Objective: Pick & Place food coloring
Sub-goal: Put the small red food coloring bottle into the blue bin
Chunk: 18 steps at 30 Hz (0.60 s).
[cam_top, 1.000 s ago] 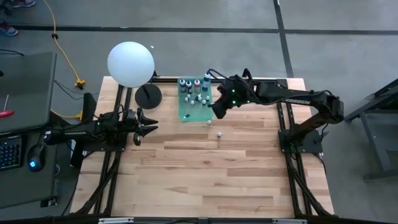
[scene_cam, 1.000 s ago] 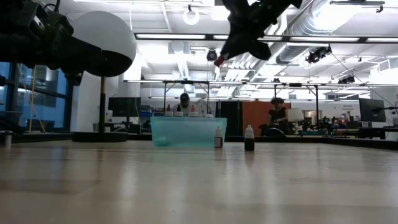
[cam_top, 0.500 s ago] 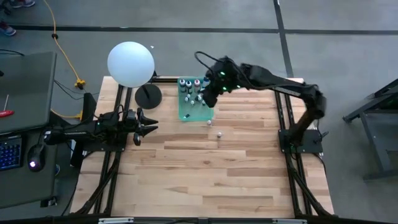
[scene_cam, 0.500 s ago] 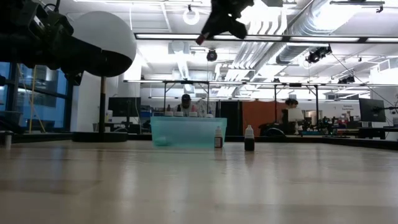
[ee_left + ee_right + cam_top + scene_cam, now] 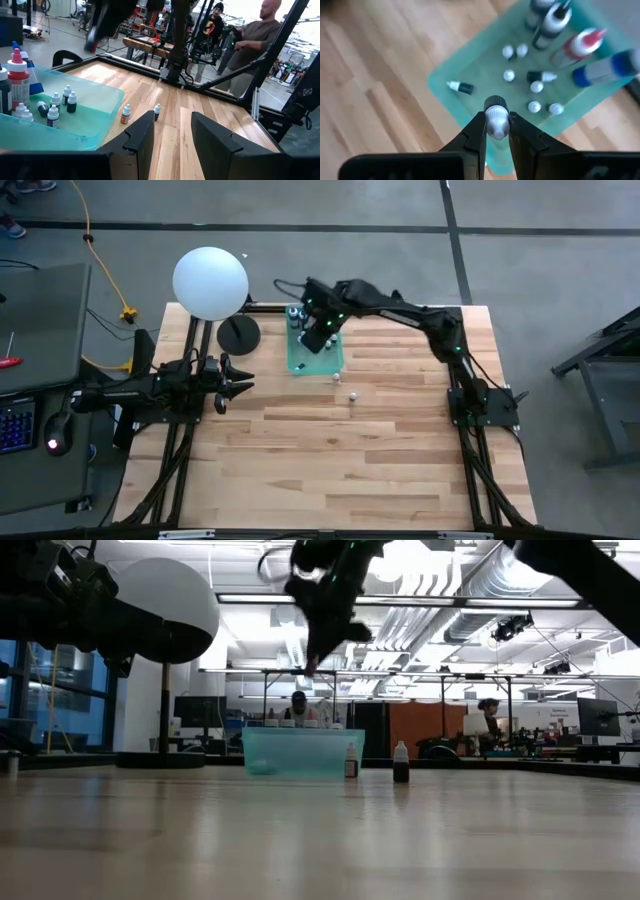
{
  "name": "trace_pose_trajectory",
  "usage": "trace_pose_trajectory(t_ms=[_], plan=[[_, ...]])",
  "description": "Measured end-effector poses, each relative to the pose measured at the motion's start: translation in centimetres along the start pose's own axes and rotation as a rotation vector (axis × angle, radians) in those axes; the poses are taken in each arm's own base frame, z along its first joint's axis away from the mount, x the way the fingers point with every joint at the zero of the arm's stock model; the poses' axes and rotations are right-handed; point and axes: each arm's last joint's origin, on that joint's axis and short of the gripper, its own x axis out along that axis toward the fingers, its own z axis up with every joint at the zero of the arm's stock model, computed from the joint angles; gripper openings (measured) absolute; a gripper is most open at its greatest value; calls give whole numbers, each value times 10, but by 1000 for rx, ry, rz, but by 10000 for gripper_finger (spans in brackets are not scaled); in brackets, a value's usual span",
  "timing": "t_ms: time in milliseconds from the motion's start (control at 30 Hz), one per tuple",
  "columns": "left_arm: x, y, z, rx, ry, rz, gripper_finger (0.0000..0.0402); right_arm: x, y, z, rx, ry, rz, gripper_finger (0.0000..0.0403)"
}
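The left gripper (image 5: pixel 243 387) waits at the table's left side, jaws spread and empty; the right gripper (image 5: pixel 496 131) hangs over the green tray (image 5: pixel 303 363), pinching a white-capped food coloring bottle (image 5: pixel 496 120) — best lowered upright into a bare patch, clear of standing bottles, then released; two bottles (image 5: pixel 344 386) remain on the table; no writing is readable.

A big white ball-shaped lamp (image 5: pixel 210 283) on a round black base (image 5: pixel 239 335) stands at a far corner of the wooden table (image 5: pixel 330 460), near a translucent green tray (image 5: pixel 300 360), while a yellow cable (image 5: pixel 100 262) trails across the grey floor (image 5: pixel 540 260).
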Motion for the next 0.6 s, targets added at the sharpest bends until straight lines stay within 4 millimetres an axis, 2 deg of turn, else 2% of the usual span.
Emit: trace_pose_trajectory(t_ms=[233, 600], plan=[[0, 0, 0, 0, 0, 0, 129, 58, -5, -10, 75, 133, -46, 58], [0, 0, 0, 0, 0, 0, 129, 109, -11, -25, 161, 131, 0, 58]])
